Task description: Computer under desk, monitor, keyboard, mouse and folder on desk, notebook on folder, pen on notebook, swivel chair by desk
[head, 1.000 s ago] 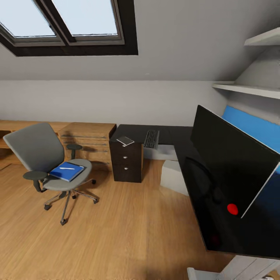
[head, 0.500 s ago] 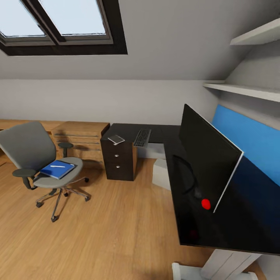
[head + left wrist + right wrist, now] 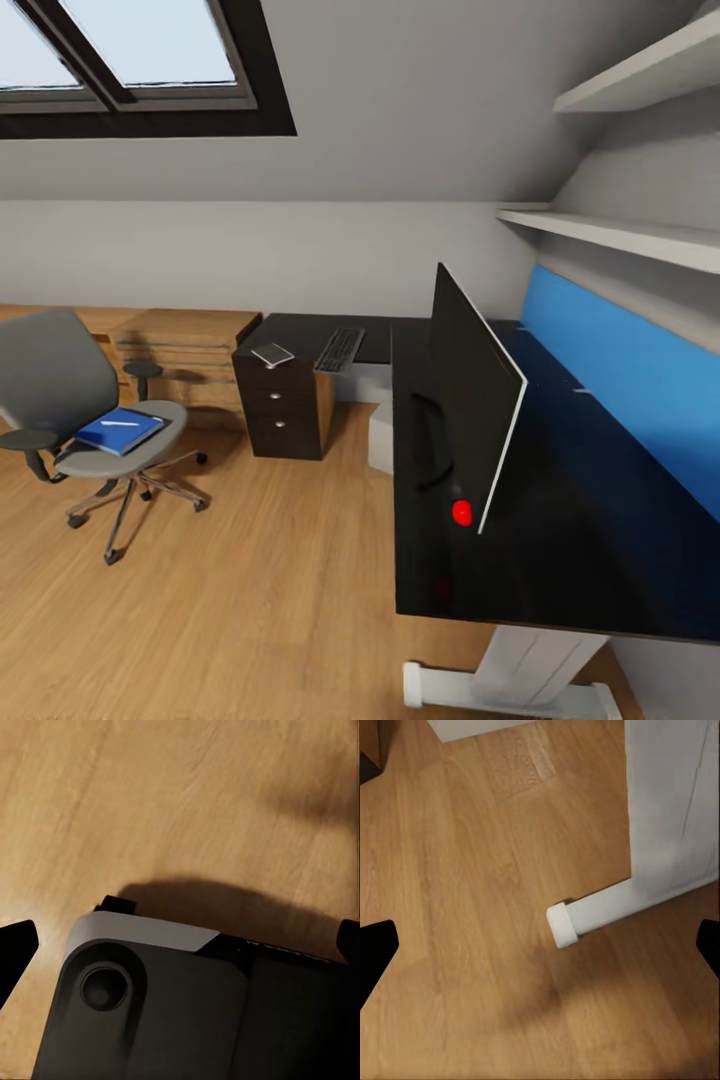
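With both arms' fingers spread and empty, rolling in carelessly could nudge the swivel chair [image 3: 85, 420] and spill the folder [image 3: 120, 430].

The head camera sits up high, looking forward and down across the room, with the near wing of the desk [image 3: 560, 560] close on the right and the swivel chair [image 3: 70, 400] farther off on the left, a skylight up top. The left wrist camera points pretty much straight down at the wood floor [image 3: 172, 802], close, with the robot's own dark base [image 3: 202, 1012] taking up the near part. The right wrist camera also looks down at the floor from low, right by the desk's white leg [image 3: 667, 817] and its foot [image 3: 585, 916]. That leg and the floorboards are what it shares with the head view.
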Controlling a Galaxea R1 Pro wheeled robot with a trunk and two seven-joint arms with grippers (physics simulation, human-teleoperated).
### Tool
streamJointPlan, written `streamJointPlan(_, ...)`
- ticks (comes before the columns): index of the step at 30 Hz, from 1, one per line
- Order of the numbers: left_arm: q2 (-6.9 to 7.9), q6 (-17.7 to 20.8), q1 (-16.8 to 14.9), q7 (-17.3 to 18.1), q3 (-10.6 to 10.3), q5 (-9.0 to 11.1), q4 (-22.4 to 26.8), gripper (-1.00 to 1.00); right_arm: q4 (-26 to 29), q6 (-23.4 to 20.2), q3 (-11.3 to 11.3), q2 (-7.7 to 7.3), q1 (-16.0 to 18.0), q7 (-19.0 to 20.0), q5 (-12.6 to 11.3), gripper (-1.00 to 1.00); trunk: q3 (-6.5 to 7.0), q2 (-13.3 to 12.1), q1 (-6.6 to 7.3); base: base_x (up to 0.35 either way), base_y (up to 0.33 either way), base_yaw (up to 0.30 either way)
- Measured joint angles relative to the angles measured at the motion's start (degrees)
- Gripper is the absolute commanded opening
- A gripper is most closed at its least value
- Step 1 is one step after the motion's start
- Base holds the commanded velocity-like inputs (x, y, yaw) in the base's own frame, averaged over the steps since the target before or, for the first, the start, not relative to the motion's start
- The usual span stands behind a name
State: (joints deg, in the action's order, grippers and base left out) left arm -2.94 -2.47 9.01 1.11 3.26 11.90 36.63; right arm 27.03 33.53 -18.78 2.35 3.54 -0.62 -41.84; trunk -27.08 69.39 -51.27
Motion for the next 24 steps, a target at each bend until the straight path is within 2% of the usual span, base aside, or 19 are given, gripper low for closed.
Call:
streamJointPlan(13, 0.0, -0.06, 0.0, 0.0, 0.02, 0.04, 0.01, 1.0, 0.0, -0.01, -0.01, -0.01, 0.0, -0.01, 0.0, 1.0, 2.05, -5.22, 2.85, -0.205, -0.245, -0.001)
streamJointPlan(20, -0.01, -0.05, 0.01, 0.14, 0.05, 0.15, 0.06, 1.0, 0.0, -0.03, -0.03, -0.07, 0.0, 0.04, 0.0, 1.0, 3.29, -8.03, 4.38, -0.277, -0.079, 0.0)
streamJointPlan(24, -0.02, -0.05, 0.01, 0.19, 0.03, 0.24, 0.47, 1.0, 0.05, -0.02, -0.01, -0.2, 0.0, 0.06, 0.0, 1.0, 4.01, -9.63, 5.28, -0.074, -0.006, 0.0)
